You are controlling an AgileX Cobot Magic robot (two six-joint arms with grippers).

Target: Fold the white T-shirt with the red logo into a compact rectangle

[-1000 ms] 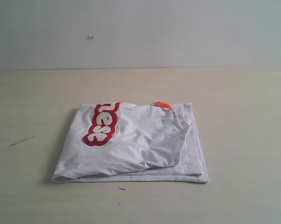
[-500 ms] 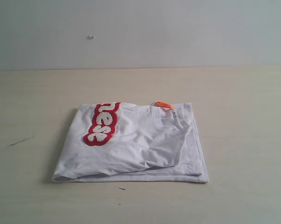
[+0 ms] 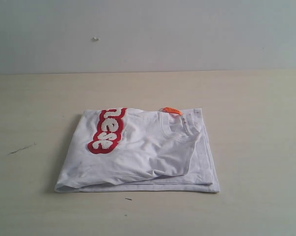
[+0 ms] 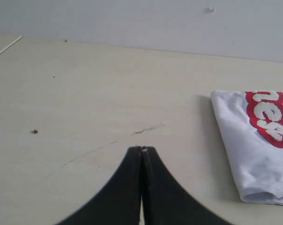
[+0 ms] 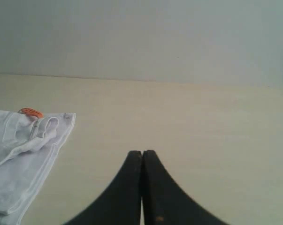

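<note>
On table (image 3: 255, 108), white T-shirt (image 3: 138, 155), red logo (image 3: 107, 130) running near-to-far, left end effector (image 4: 141, 150), right end effector (image 5: 142, 153) closed empty

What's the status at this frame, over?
Left claw shut, empty. Right claw shut, empty. White cotton T-shirt folded rectangular, red logo band on top. Nothing seen in the way.
</note>
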